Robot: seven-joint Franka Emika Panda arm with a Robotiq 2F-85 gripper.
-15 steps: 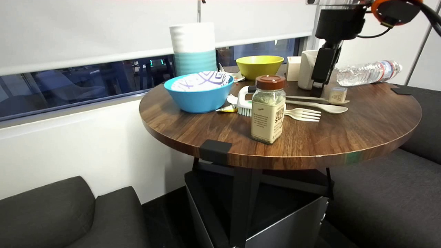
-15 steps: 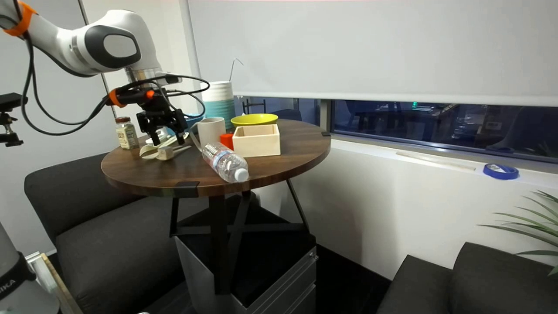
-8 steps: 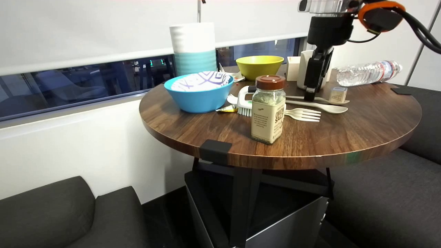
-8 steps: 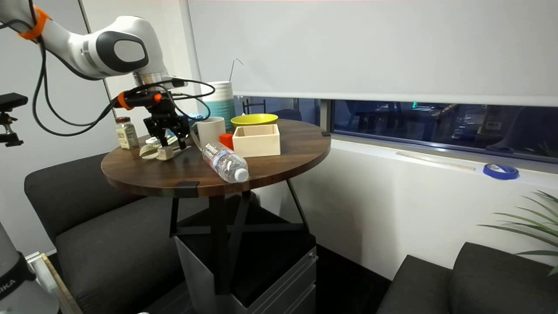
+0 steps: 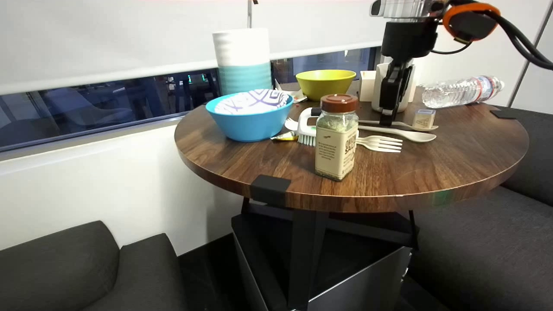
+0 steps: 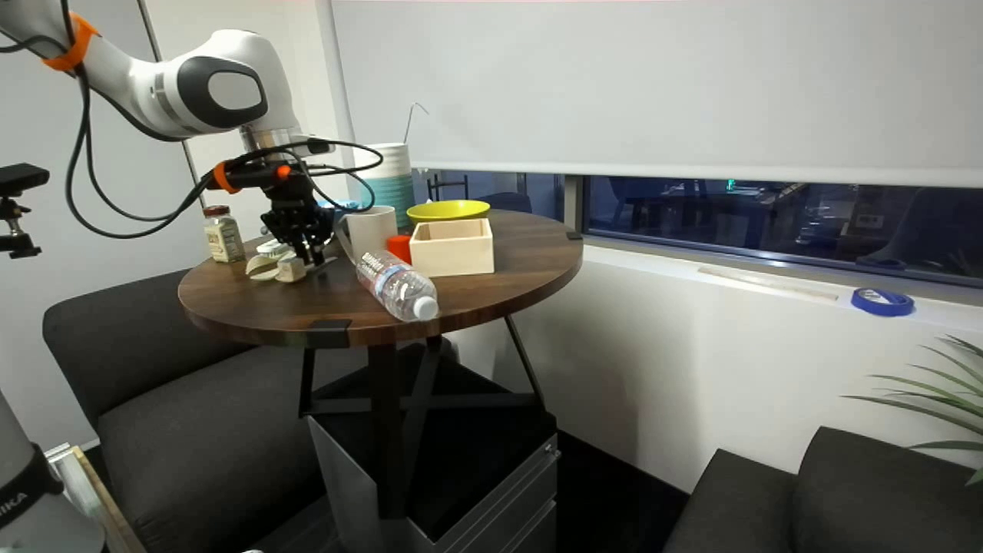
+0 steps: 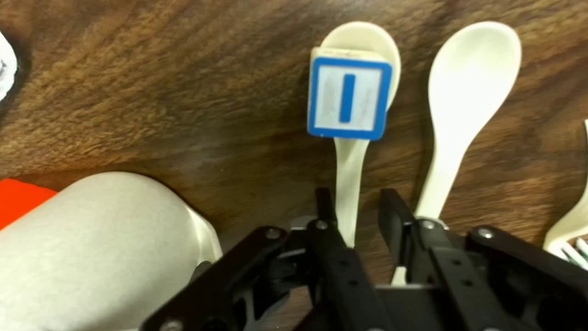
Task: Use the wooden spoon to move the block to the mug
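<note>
Pale wooden spoon (image 7: 348, 181) on worktop (image 7: 220, 115), block (image 7: 350, 99) on its bowl. End effector (image 7: 356, 197) straddles wooden spoon's handle, jaws apart, gap showing. Mug (image 7: 105, 257) upright near wooden spoon's handle; other spoon (image 7: 468, 92) just beside, opposite side.

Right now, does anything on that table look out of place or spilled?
The plastic bottle lies on its side, odd because bottles usually stand; its white cap is on and I see no spill. The blue-edged block also sits off-centre on a spoon, overhanging its edge.
</note>
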